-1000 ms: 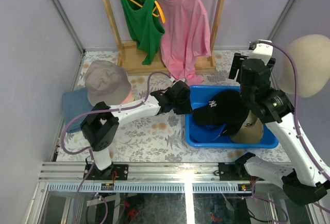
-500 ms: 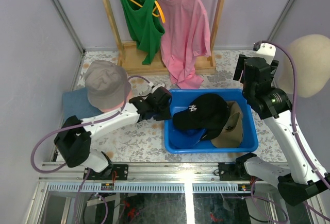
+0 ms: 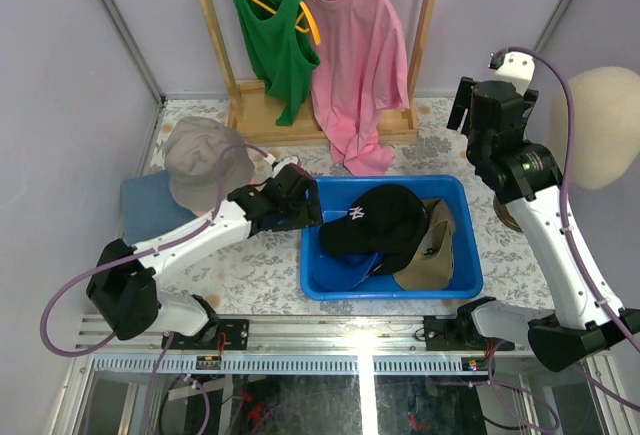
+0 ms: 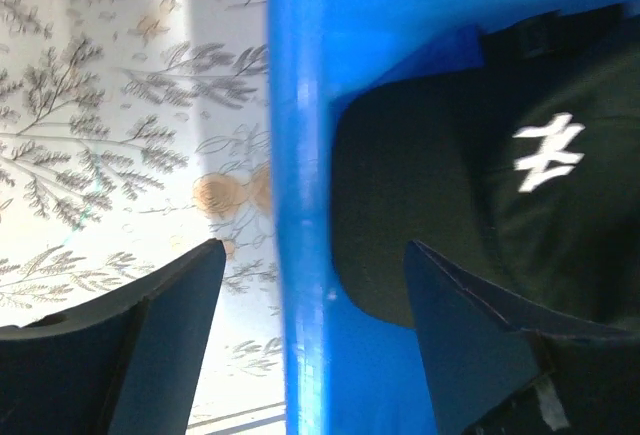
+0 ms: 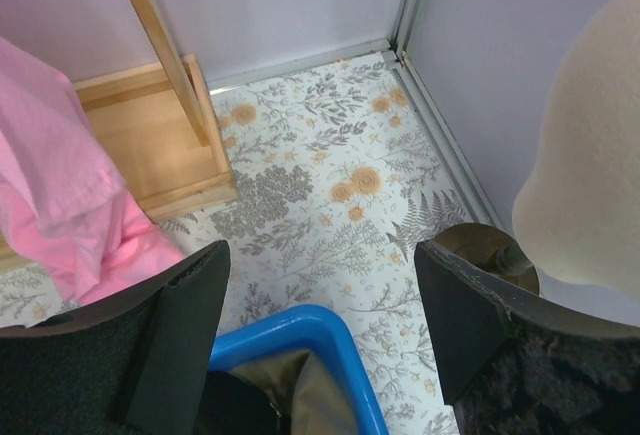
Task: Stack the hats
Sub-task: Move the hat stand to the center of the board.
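The stack stood at the far left of the bench (image 3: 262, 257). There a grey-taupe bucket hat (image 3: 203, 160) sat on something peach-coloured, beside a folded blue cloth. Three hats were not yet on it. A black baseball cap (image 3: 375, 223) with a white logo, a khaki cap (image 3: 428, 255) and a blue cap lay together in the blue bin (image 3: 400, 290), the black one overlapping the khaki one, well apart from the stack.

The left end effector (image 4: 312, 245) straddled the bin's left wall with its fingers apart. One finger was outside over the flowered cloth and the other inside above the black cap, and neither was clamped on anything. The right end effector (image 5: 322, 250) hung high over the far right corner with its fingers also spread and empty, near the cream mannequin head (image 3: 600, 120).

By this reckoning the job was only partly done. All three caps in the bin remained to be lifted out and carried across to the stack, and the black cap, lying uppermost, looked like the one to take first.
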Controlling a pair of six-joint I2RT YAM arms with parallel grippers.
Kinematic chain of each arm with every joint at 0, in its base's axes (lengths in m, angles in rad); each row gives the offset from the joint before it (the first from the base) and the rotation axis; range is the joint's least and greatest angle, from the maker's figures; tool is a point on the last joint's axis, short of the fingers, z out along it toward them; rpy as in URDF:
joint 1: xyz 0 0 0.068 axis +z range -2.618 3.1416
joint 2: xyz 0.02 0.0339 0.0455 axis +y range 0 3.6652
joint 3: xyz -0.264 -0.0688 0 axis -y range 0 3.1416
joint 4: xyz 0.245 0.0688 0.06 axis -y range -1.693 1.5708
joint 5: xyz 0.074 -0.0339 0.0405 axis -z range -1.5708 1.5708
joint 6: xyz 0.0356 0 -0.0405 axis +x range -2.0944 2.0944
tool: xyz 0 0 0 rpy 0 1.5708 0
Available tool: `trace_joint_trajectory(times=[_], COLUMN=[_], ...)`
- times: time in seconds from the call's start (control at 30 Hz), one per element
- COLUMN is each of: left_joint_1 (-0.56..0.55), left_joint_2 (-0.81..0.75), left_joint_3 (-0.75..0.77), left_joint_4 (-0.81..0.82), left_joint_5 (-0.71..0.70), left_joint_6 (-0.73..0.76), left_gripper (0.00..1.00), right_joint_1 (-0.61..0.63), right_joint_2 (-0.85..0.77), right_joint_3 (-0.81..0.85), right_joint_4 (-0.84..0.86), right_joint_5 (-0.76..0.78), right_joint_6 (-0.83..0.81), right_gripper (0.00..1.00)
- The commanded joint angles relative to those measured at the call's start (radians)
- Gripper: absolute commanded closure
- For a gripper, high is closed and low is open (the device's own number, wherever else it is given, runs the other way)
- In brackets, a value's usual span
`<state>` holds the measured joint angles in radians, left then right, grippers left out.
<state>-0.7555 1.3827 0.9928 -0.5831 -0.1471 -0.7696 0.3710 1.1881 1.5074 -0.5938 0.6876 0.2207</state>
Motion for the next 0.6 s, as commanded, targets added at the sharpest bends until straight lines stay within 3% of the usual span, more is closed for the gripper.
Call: trace_joint_trajectory(times=[0.0, 0.2, 0.33, 0.57], left_joint_1=[0.001, -0.002, -0.002, -0.01], left_joint_2=[-0.047, -0.02, 0.102, 0.424], left_joint_3=[0.149, 0.413, 0.63, 1.067], left_joint_4=[-0.032, -0.027, 0.05, 0.078], left_joint_5=[-0.013, 0.027, 0.107, 0.19], left_joint_6=[0.015, 0.05, 0.103, 0.176], left_gripper=[0.27, 0.26, 0.26, 0.26], right_joint_1=[-0.01, -0.019, -0.06, -0.322], right_joint_2=[0.041, 0.136, 0.203, 0.381], right_joint_3=[0.12, 0.334, 0.496, 0.768], right_joint_4=[0.033, 0.02, 0.021, -0.07], right_joint_5=[-0.002, 0.093, 0.117, -0.057], right_joint_6=[0.004, -0.043, -0.06, 0.047], right_gripper=[0.18, 0.17, 0.17, 0.18])
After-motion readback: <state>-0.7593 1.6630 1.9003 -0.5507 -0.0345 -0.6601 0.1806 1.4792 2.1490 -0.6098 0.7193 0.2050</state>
